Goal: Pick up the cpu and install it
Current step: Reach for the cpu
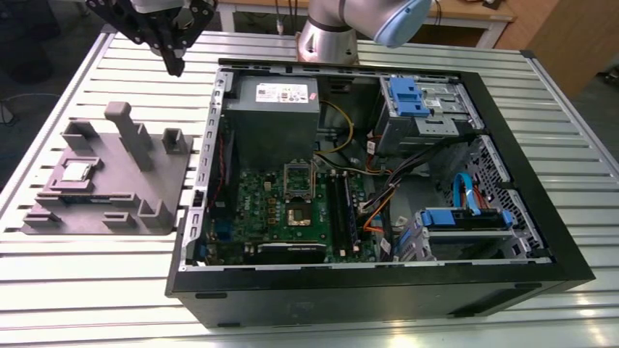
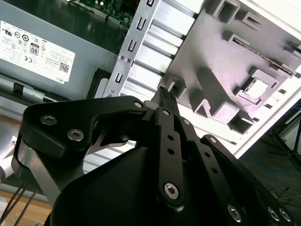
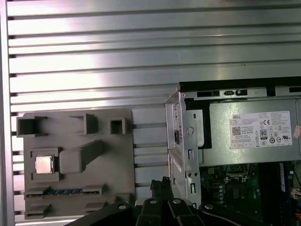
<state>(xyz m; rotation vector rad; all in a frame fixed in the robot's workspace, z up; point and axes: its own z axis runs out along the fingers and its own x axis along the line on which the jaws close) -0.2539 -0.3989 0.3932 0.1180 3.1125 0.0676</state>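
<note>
My gripper (image 1: 174, 67) hangs pinched shut on nothing, above the slatted table (image 1: 87, 290) near the corner of the open computer case (image 1: 387, 290), over the bare strip between its metal edge and the grey block (image 1: 162, 174). One cpu (image 1: 75, 172) lies flat in a square recess of that block, well apart from my fingertips with open air above. One green board (image 1: 256, 197) sits inside the case.

Small silver sq cpu (image 1: 75, 172) lies flat, top up, in grey fixture (image 1: 169, 177) recess.
</note>
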